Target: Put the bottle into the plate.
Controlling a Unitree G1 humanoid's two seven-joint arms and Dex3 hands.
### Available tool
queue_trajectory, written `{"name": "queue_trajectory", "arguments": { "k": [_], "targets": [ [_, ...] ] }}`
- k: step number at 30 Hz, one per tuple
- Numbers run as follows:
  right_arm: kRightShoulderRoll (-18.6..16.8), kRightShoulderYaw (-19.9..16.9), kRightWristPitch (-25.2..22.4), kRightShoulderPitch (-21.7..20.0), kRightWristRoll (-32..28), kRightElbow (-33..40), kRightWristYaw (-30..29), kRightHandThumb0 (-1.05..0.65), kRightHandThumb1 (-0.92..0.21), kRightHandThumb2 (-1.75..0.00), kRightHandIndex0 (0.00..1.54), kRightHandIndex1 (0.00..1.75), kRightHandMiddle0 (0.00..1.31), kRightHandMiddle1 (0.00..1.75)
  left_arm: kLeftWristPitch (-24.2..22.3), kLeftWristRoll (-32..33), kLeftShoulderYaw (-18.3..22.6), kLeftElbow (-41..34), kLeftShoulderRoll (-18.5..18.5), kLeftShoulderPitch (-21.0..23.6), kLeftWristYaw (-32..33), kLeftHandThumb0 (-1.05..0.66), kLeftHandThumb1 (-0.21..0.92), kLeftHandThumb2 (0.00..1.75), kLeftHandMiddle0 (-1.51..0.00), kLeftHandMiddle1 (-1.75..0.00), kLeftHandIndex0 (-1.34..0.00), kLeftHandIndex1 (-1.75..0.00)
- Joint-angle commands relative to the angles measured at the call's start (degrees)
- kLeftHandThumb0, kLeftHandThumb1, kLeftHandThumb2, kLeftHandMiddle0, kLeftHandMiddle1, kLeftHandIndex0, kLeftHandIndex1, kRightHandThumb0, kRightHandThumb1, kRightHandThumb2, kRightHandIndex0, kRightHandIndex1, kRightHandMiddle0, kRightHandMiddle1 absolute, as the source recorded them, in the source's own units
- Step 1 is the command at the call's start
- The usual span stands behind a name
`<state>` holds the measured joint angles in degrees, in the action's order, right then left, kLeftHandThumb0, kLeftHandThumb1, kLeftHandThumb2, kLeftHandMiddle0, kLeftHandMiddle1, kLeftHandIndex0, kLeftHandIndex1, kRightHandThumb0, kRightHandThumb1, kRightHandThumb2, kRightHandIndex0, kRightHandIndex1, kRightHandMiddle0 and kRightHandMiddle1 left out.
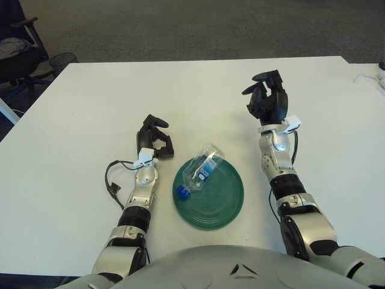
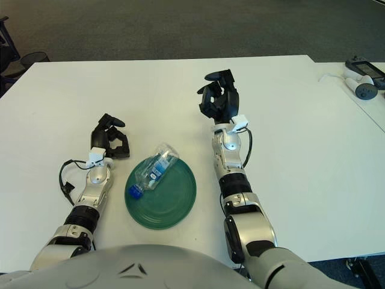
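Note:
A clear plastic bottle [image 1: 200,170] with a blue cap and blue label lies on its side on the left part of the green plate [image 1: 219,199], its base sticking out over the plate's top rim. My right hand [image 1: 267,100] is to the right of the plate and farther back, its fingers curled and holding nothing. My left hand [image 1: 154,137] shows left of the plate, fingers curled, also holding nothing. Both hands are apart from the bottle.
The white table [image 1: 90,102] carries a black cable [image 1: 112,180] beside my left forearm. A white device [image 2: 360,83] with a cord lies at the far right of the table. A black chair [image 1: 18,57] stands off the table's far left corner.

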<state>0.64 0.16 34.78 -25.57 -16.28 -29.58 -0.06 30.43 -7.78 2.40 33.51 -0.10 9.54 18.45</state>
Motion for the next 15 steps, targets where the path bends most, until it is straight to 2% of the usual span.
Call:
{"name": "queue_trajectory", "arguments": {
  "k": [1,15],
  "targets": [
    [-0.81,-1.45,-0.79,-0.55,0.97,0.98,0.6,0.0,-0.58,-0.95,0.46,1.72,0.29,1.58,-0.94,-0.53,0.11,1.12,0.22,-2.45,0.08,0.0,-0.08,1.73,-0.94,-1.64,-0.69,-1.75],
    [-2.63,-3.82,-1.33,-1.35,2.93,0.27,1.78,0.0,-0.58,-0.95,0.46,1.73,0.29,1.58,-1.4,-0.43,0.32,1.05,0.68,-2.17,-0.17,0.0,-0.09,1.75,-0.94,-1.65,-0.7,-1.75]
  ]
}}
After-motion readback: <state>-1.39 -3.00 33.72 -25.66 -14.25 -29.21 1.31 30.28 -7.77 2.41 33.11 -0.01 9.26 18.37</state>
